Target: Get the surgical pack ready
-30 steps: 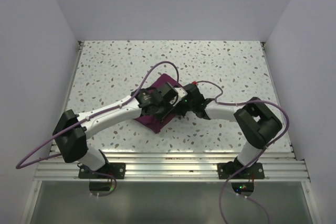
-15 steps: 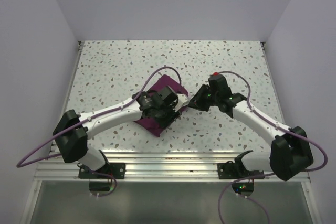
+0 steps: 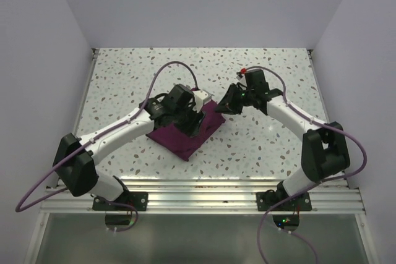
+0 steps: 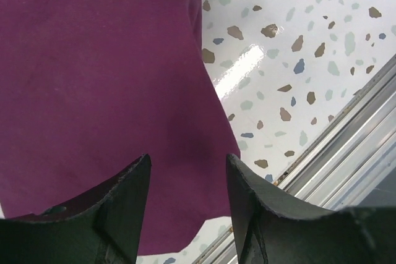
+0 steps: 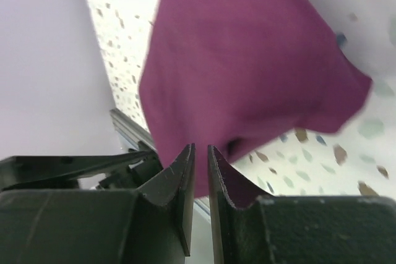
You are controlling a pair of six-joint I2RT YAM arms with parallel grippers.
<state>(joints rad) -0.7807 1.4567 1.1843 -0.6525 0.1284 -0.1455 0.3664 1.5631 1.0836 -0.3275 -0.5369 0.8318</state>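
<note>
The surgical pack [image 3: 178,140] shows as a folded plum-purple cloth bundle on the speckled table [image 3: 124,85], slightly left of centre. My left gripper [image 3: 190,124] hovers over its middle. In the left wrist view that gripper [image 4: 187,174] is open, with only flat cloth [image 4: 93,60] beneath and nothing between its fingers. My right gripper [image 3: 224,106] sits at the bundle's right corner. In the right wrist view its jaws [image 5: 199,148] stand a narrow gap apart, holding nothing, and the cloth [image 5: 247,60] lies just beyond them.
An aluminium rail [image 3: 198,193] runs along the table's near edge and also shows in the left wrist view [image 4: 359,128]. White walls close in the table on the left, back and right. Purple cables loop above both arms.
My left gripper has opened, let go of the cloth and barely moved. My right arm swung out to the right, and its gripper now sits at the cloth's right corner. The cloth lies more spread.
</note>
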